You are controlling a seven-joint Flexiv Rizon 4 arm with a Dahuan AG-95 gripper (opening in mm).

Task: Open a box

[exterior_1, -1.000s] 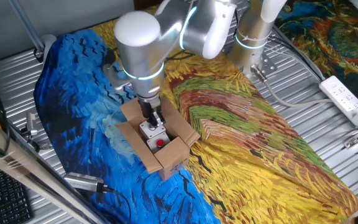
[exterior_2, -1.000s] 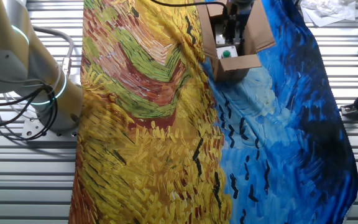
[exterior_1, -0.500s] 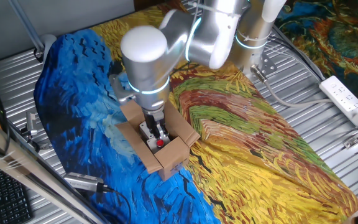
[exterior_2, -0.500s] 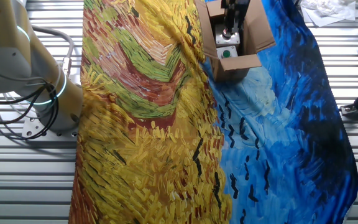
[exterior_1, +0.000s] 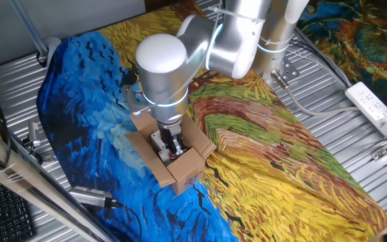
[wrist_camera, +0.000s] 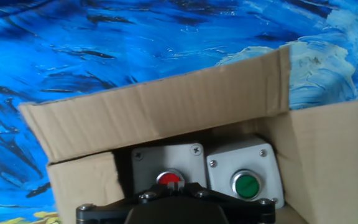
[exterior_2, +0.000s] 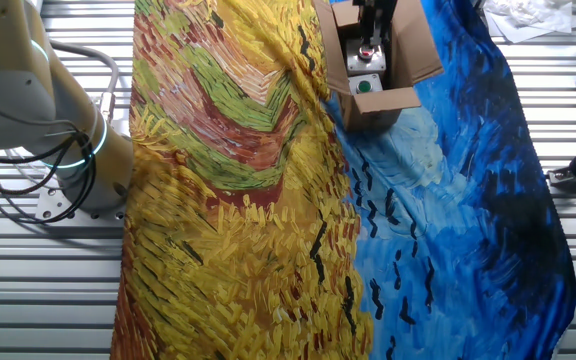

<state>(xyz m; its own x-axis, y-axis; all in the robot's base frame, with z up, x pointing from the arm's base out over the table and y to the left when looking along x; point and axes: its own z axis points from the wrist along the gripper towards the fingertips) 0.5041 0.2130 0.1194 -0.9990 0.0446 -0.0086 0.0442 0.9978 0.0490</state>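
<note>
The brown cardboard box stands on the blue part of the cloth with its flaps folded out; it also shows in the other fixed view and the hand view. Inside lie two grey units, one with a red button and one with a green button. My gripper reaches straight down into the box. In the hand view its fingertips are pressed together just over the red button. They hold nothing. The green button lies uncovered beside them.
The table is covered by a painted cloth, blue on one side and yellow on the other. A white power strip, a black-handled tool and a keyboard lie around the edges. The arm's base stands beside the cloth.
The arm has shifted along the box and the shut fingers have moved sideways, from over the units' end to just above the red button. The box has not moved.
</note>
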